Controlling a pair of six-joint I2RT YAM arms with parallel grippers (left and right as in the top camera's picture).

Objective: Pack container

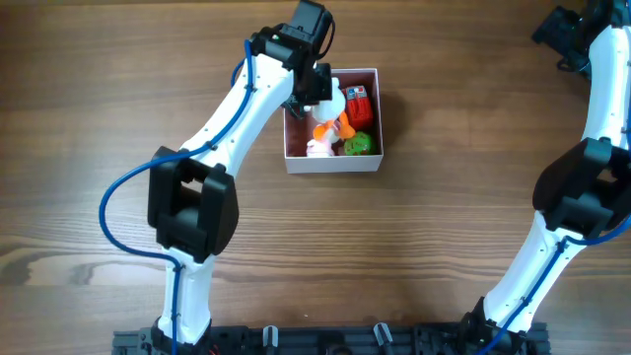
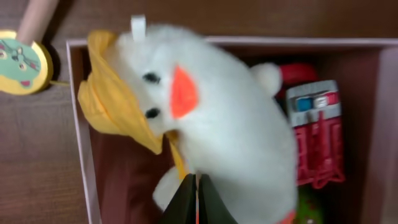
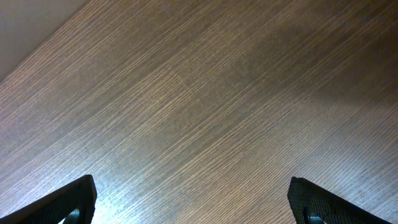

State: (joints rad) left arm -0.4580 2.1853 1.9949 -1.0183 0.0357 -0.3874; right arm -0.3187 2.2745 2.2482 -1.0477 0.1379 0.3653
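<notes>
The container is a square shallow box with white walls and a pink inside, at the table's middle back. A red toy, a green toy and a small pink toy lie in it. My left gripper hangs over its left half, shut on a white plush duck with a yellow hat and an orange beak. In the left wrist view the jaws pinch the duck's underside near a yellow strip, above the container's pink floor. My right gripper is open over bare wood, far to the right.
A round yellow disc with a wooden handle lies on the table just outside the container's corner. The red toy fills the box's right side, with the green toy below it. Both arm bases stand at the front edge.
</notes>
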